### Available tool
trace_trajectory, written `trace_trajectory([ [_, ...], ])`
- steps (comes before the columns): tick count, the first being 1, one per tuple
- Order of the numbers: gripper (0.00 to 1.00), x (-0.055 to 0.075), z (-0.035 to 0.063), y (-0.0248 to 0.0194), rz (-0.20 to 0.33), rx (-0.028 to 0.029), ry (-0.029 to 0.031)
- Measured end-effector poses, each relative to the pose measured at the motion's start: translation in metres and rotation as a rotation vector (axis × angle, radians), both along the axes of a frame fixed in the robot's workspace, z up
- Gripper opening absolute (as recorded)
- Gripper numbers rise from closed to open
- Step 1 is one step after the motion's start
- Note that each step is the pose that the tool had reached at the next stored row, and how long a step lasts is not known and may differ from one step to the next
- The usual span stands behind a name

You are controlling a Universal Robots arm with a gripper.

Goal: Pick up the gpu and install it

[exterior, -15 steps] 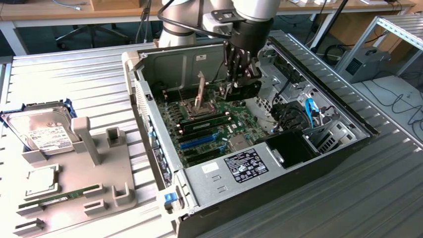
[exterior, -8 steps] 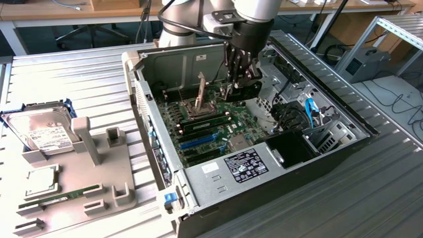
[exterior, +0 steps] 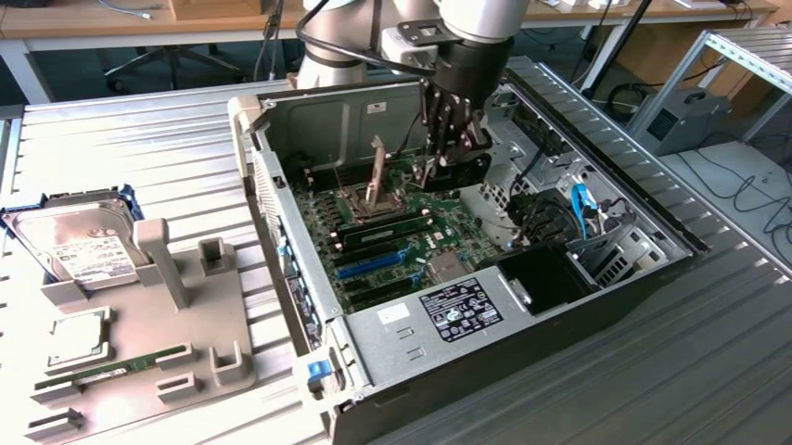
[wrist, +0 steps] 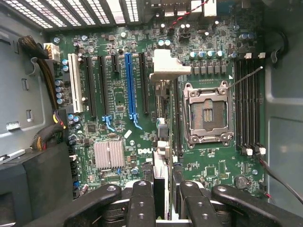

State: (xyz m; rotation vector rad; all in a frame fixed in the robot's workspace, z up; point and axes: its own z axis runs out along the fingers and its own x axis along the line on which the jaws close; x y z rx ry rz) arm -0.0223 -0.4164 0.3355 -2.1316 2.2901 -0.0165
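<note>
The gpu [wrist: 162, 142] is seen edge-on in the wrist view as a thin dark card with a pale end bracket [wrist: 169, 66]. My gripper [wrist: 163, 201] is shut on it, with a black finger [wrist: 142, 203] on either side. It hangs over the green motherboard [wrist: 113, 123], between the black expansion slots [wrist: 144, 85] and the CPU socket [wrist: 208, 113]. In the exterior view my gripper [exterior: 448, 159] reaches down into the open computer case [exterior: 409, 315] with the dark gpu [exterior: 466, 172] at its tips, above the motherboard [exterior: 402, 232]. Whether the card touches the board, I cannot tell.
A blue slot [wrist: 129, 80] and a white slot [wrist: 74, 82] lie beside the black ones. Case walls, a drive cage [exterior: 606, 250] and cables [exterior: 581, 209] hem the board in. At the exterior view's left a grey fixture [exterior: 148, 315] carries a hard drive [exterior: 74, 246] and a green memory stick [exterior: 99, 373].
</note>
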Motion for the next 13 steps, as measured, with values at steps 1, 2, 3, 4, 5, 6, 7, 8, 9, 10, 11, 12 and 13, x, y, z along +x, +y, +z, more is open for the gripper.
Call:
trace_trajectory([
  [1,0.26,0.0000,0.0000,-0.0002,0.000,0.0000,0.0000],
  [2,0.26,0.0000,-0.0001,-0.0004,0.000,0.0000,0.0000],
  [3,0.26,0.0000,-0.0001,-0.0005,0.000,0.0000,0.0000],
  [4,0.26,0.0000,-0.0001,-0.0007,0.000,0.0000,0.0000],
  [5,0.26,0.0000,-0.0002,-0.0009,0.000,0.0000,0.0000],
  [6,0.26,0.0000,-0.0002,-0.0012,0.000,0.0000,0.0001],
  [7,0.26,0.0000,-0.0003,-0.0013,0.000,0.0001,0.0000],
  [8,0.26,0.0000,-0.0003,-0.0015,0.000,0.0000,0.0000],
  [9,0.26,0.0000,-0.0003,-0.0017,0.000,0.0000,0.0000],
  [10,0.26,0.0000,-0.0004,-0.0020,0.000,0.0000,0.0000],
  [11,0.26,0.0000,-0.0004,-0.0024,0.000,0.0000,0.0000],
  [12,0.26,0.0000,-0.0005,-0.0026,0.000,0.0000,0.0000],
  [13,0.26,0.0000,-0.0005,-0.0028,0.000,0.0000,0.0000],
])
